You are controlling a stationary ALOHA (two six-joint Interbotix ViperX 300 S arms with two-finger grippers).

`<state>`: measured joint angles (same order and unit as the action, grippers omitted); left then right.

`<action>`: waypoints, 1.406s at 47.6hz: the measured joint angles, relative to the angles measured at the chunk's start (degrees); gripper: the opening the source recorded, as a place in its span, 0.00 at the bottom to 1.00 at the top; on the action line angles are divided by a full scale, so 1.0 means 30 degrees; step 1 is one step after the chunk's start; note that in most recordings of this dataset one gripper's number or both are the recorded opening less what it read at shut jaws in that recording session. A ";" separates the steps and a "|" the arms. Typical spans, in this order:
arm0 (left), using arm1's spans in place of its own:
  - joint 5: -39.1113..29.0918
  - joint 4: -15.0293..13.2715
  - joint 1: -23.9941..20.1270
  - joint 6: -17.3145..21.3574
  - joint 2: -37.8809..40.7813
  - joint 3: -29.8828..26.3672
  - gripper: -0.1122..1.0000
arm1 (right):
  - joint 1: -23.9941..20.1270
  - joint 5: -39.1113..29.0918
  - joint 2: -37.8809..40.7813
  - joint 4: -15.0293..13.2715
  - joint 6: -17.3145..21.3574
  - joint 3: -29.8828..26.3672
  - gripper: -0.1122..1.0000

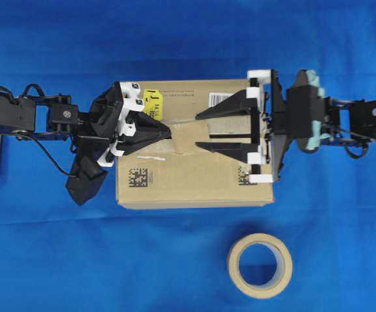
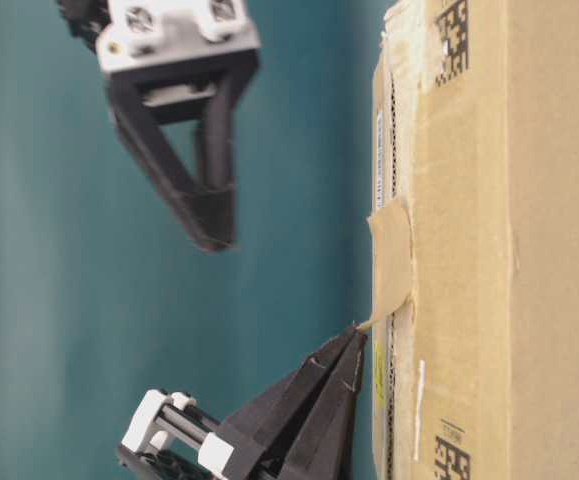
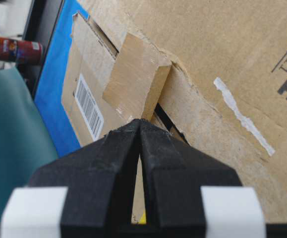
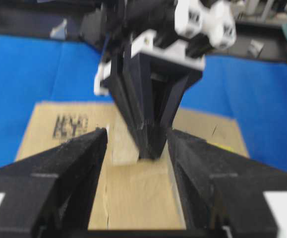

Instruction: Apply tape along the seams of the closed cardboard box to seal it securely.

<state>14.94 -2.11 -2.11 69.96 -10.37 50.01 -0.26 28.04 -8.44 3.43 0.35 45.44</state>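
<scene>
The cardboard box [image 1: 194,185] lies flat on the blue cloth, with a yellow sticker [image 1: 152,101] and a white barcode label [image 1: 223,97]. A tan piece of tape [image 3: 136,82] lies across the dark seam [image 3: 169,121] at mid-box. Its near edge lifts off the cardboard into my left gripper [image 1: 166,133], which is shut on it. My right gripper [image 1: 199,131] stands open a little above the box, facing the left one, its fingers either side of the tape [image 4: 126,146] and touching nothing.
A beige tape roll [image 1: 260,265] lies flat on the blue cloth [image 1: 45,260] in front of the box. A red can [image 3: 14,49] stands beyond the table's edge in the left wrist view.
</scene>
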 measured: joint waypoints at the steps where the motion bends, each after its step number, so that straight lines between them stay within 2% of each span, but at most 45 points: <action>1: 0.0000 0.0000 0.0000 -0.0029 0.0000 0.0000 0.10 | 0.0000 0.0000 0.0146 -0.0029 0.0000 0.0000 0.59; 17: -0.0059 0.0000 0.0000 -0.0059 0.0000 0.0000 0.10 | 0.0264 -0.0117 0.2051 -0.0029 0.0000 0.0000 0.53; 44: -0.0791 0.0000 0.0000 -0.0029 0.0029 0.0000 0.10 | 0.0498 -0.0674 0.2930 0.0000 0.0000 -0.0264 0.53; 55: -0.0820 0.0000 0.0000 0.0146 0.0000 0.0000 0.10 | 0.0615 -0.2021 0.2930 0.0762 0.0059 -0.0322 0.53; 67: -0.1553 0.0000 0.0000 0.0293 0.0000 -0.0352 0.10 | 0.0615 -0.2256 0.2930 0.0967 0.0029 -0.0352 0.53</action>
<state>10.28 -2.11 -2.11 70.84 -10.37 48.96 1.58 21.27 0.35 6.33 0.44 44.38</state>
